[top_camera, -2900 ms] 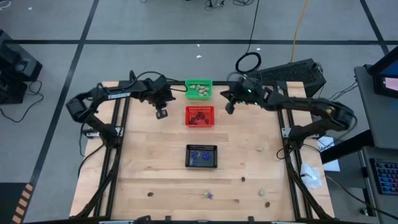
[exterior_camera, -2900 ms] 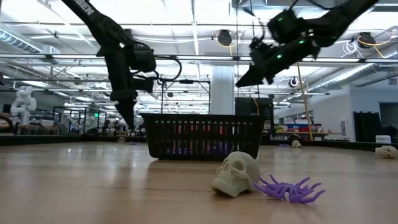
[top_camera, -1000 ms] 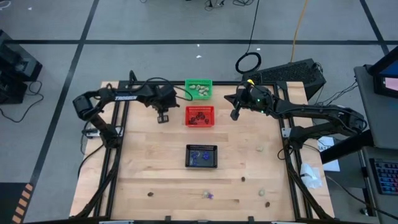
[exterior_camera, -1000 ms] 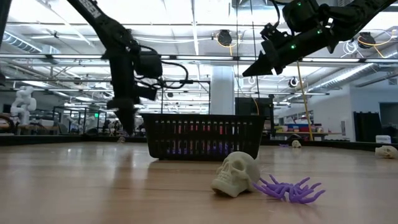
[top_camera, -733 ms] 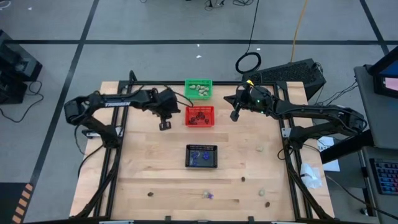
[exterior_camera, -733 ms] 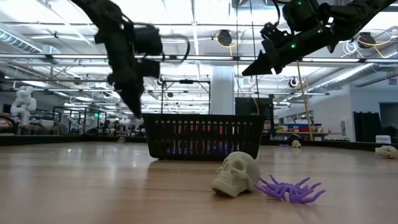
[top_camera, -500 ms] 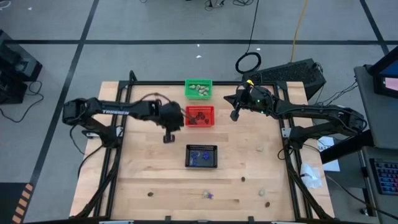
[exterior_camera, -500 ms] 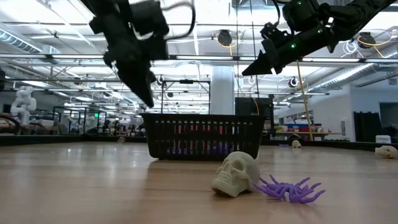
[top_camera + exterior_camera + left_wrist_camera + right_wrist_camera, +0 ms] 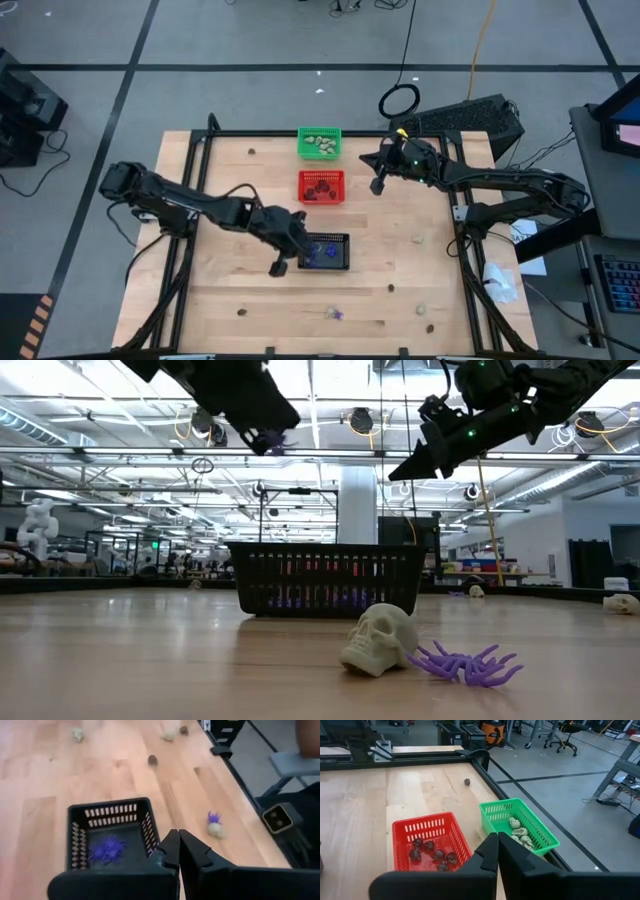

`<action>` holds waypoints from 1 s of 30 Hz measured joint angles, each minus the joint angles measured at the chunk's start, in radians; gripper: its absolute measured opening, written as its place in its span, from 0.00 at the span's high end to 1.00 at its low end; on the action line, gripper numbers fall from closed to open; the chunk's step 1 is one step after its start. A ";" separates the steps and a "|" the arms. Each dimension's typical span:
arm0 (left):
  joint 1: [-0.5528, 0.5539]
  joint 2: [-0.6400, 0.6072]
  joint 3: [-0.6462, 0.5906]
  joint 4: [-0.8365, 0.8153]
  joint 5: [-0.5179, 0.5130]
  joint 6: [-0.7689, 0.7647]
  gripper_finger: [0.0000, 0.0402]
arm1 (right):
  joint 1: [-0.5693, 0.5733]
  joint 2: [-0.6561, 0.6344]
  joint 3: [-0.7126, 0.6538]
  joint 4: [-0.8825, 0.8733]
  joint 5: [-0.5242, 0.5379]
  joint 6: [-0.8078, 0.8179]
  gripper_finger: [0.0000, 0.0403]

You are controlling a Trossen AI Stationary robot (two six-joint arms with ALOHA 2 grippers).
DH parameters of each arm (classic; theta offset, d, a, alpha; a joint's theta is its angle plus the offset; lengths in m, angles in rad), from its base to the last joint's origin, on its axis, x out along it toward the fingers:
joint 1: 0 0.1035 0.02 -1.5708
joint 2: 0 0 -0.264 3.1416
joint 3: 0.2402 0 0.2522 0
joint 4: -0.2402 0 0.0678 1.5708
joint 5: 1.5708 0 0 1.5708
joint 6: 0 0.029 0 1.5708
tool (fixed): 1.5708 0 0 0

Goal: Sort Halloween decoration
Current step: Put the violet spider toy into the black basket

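high view: the left gripper (image 9: 279, 267) hangs just beside the black basket (image 9: 325, 251), off its left side, jaws fully closed and holding a purple spider. the right gripper (image 9: 377, 185), likewise closed but empty, waits near the red basket (image 9: 321, 187) and green basket (image 9: 320, 143) at the table's far side. loose halloween decoration lies along the near edge: a cream skull (image 9: 380, 640) touching a purple spider (image 9: 465, 663), a brown piece (image 9: 240, 311) to the left, others (image 9: 421, 310) to the right. the skull-and-spider pair (image 9: 334, 314) lies nearer the viewer than the left gripper and a little to its right, past the black basket; in the left wrist view it shows ahead of the closed fingertips (image 9: 215, 824). the left arm is the nearer one, judged the likelier to reach. the jaws would have to open before any pick. purple pieces (image 9: 106, 848) already lie in the black basket.
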 joint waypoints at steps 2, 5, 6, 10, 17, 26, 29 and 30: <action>-0.006 0.032 0.000 0.037 -0.014 -0.011 1.00 | 0.006 0.000 0.000 0.004 0.000 0.000 1.00; 0.007 0.099 0.000 0.096 -0.040 -0.011 1.00 | 0.013 0.000 0.000 0.008 0.000 0.000 1.00; 0.017 0.124 0.000 0.113 -0.048 -0.012 1.00 | 0.014 0.000 0.000 0.007 0.000 0.000 1.00; 0.063 0.215 0.013 0.127 -0.108 -0.011 1.00 | 0.018 0.000 0.000 0.007 0.000 0.000 1.00; 0.093 0.318 0.033 0.157 -0.111 0.016 1.00 | 0.018 0.000 0.000 -0.007 0.000 -0.003 1.00; 0.082 0.341 0.034 0.164 -0.111 0.061 0.99 | 0.021 0.000 0.000 -0.039 -0.003 -0.003 1.00; 0.080 0.329 0.033 0.162 -0.112 0.068 0.93 | 0.040 0.000 0.000 -0.084 -0.003 0.012 1.00; 0.079 0.324 0.033 0.169 -0.112 0.069 0.91 | 0.050 0.000 0.000 -0.096 -0.007 0.027 1.00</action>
